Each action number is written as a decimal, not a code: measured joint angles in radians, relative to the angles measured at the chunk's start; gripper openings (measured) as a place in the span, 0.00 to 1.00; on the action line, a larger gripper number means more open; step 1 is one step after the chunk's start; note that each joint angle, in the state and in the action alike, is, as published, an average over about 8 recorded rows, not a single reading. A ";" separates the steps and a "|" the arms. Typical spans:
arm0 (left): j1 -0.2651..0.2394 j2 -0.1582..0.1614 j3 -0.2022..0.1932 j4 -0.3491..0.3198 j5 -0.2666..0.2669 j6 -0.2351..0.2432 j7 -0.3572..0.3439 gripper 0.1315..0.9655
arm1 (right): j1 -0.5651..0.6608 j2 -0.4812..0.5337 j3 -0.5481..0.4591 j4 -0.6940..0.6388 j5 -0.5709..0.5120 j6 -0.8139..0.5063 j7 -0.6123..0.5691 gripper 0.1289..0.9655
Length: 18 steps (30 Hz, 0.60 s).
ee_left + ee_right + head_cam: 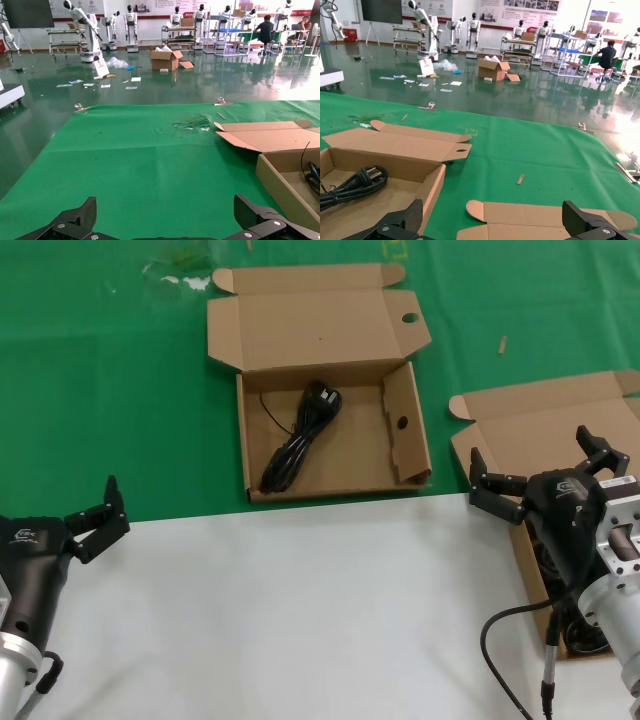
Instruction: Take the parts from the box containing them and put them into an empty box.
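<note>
Head view: your right gripper hangs spread wide and holding nothing right over the source box, whose cords lie just beneath it; one cord already rests diagonally in the holed box; left gripper parked, spread.

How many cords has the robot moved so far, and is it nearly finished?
One black power cord already lies in the box with the holed lid tab. Nothing is in hand: the right end effector, open, hovers over the plain-lidded box, and the left end effector, open, waits by the table's near left. Dark cords seem left there, mostly hidden.
</note>
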 joint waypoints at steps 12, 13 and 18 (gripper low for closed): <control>0.000 0.000 0.000 0.000 0.000 0.000 0.000 1.00 | 0.000 0.000 0.000 0.000 0.000 0.000 0.000 1.00; 0.000 0.000 0.000 0.000 0.000 0.000 0.000 1.00 | 0.000 0.000 0.000 0.000 0.000 0.000 0.000 1.00; 0.000 0.000 0.000 0.000 0.000 0.000 0.000 1.00 | 0.000 0.000 0.000 0.000 0.000 0.000 0.000 1.00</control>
